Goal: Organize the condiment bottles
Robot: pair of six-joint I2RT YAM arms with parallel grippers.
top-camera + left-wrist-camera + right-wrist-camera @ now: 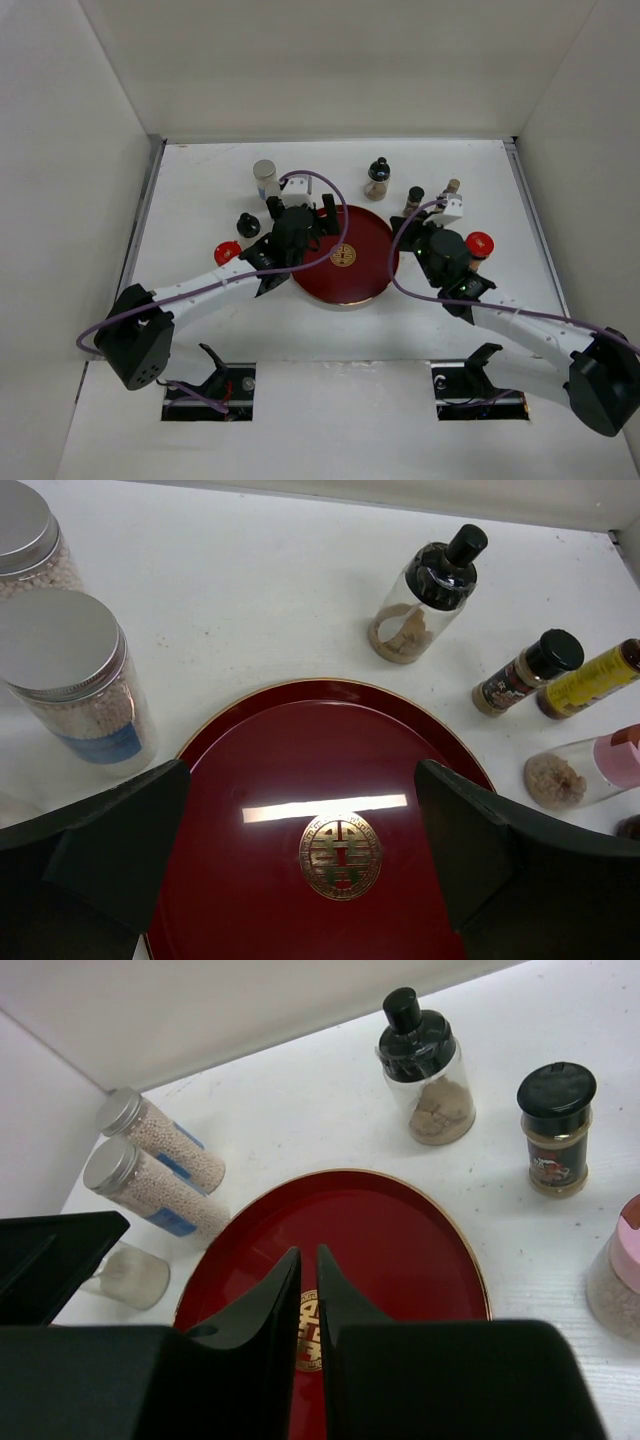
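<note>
The round dark red tray [345,262] lies mid-table with nothing on it. My left gripper [328,222] is open and empty over its left part; in the left wrist view [300,852] its jaws straddle the gold emblem. My right gripper [418,240] is shut and empty at the tray's right edge, with its tips [306,1257] over the tray. Two white shakers [75,680] [28,540] stand left of the tray. A black-capped clear bottle [378,178], a dark bottle [413,200], a yellow bottle [450,190] and a pink-capped jar [590,770] stand behind and right of it.
A red-lidded jar [227,253] and a black-capped bottle [248,225] stand left of my left arm. Another red-lidded jar [481,243] stands right of my right wrist. White walls enclose the table on three sides. Two slots are cut in the near edge.
</note>
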